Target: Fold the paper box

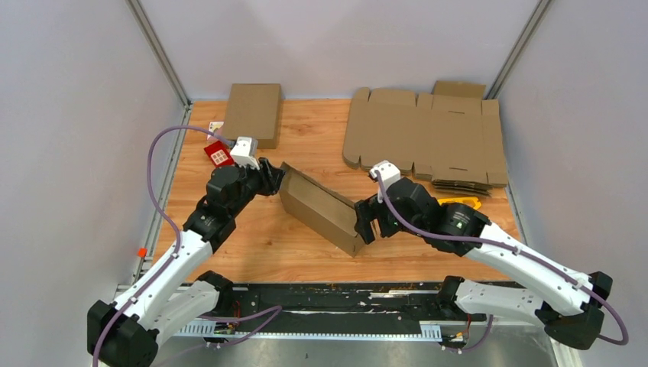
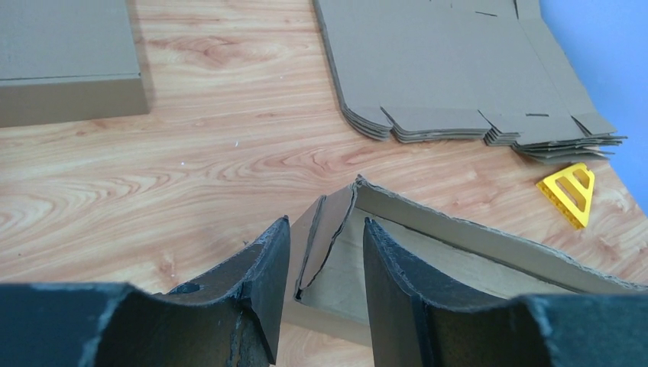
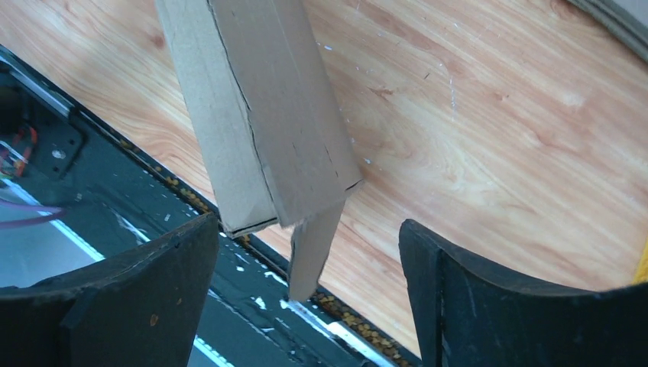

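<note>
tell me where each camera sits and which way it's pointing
Top external: above and behind, looking down on the table; both arms, left gripper, right gripper show.
Left wrist: on left arm, facing across toward the flat cardboard stack; its fingers show.
Right wrist: on right arm, looking down at the table's near edge; its fingers show.
Shared: all three see the half-folded box.

Closed in by pale grey walls [image 1: 76,115], with metal corner posts [image 1: 159,53]; light wooden table [image 1: 306,260], evenly lit.
</note>
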Tool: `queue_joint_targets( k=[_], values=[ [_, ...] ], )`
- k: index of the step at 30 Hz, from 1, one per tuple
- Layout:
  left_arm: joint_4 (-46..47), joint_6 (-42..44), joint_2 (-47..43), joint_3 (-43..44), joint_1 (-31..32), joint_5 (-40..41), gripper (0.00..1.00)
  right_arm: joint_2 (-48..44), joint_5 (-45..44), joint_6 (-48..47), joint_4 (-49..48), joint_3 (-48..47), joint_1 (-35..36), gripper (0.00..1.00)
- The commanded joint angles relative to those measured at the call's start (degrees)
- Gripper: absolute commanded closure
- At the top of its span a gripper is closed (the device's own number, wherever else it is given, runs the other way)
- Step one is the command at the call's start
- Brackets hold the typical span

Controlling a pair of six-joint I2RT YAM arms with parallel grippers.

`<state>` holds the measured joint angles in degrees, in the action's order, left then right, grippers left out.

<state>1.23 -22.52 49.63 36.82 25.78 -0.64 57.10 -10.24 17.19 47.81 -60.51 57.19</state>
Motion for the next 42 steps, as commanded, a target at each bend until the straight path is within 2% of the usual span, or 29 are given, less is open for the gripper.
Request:
queue_joint_targets(
  k=[1, 12, 20, 33, 42],
  values=[
    [3.7, 1.3, 0.2, -0.2, -0.2, -1.1, 0.53, -4.1, -1.9, 8.9, 1.0, 1.7, -0.1, 0.15],
    [4.5, 1.9, 0.5, -0.6, -0.2, -2.4, 0.66, -3.4, 1.3, 12.1, -1.8, 1.3, -0.1, 0.61],
    [6.6, 2.5, 0.6, -2.5, -0.2, -3.1, 0.72, -1.3, 0.0, 18.2, -5.8, 1.4, 0.0, 0.80],
    [7.5, 2.6, 0.6, -3.1, -0.1, -5.1, 0.80, -1.2, -9.6, 38.5, -3.2, 1.8, -0.1, 0.81],
    [7.4, 2.7, 0.5, -3.3, -0.1, -5.5, 0.85, 1.0, -9.6, 43.6, -1.5, -0.6, -0.1, 0.80]
  ],
)
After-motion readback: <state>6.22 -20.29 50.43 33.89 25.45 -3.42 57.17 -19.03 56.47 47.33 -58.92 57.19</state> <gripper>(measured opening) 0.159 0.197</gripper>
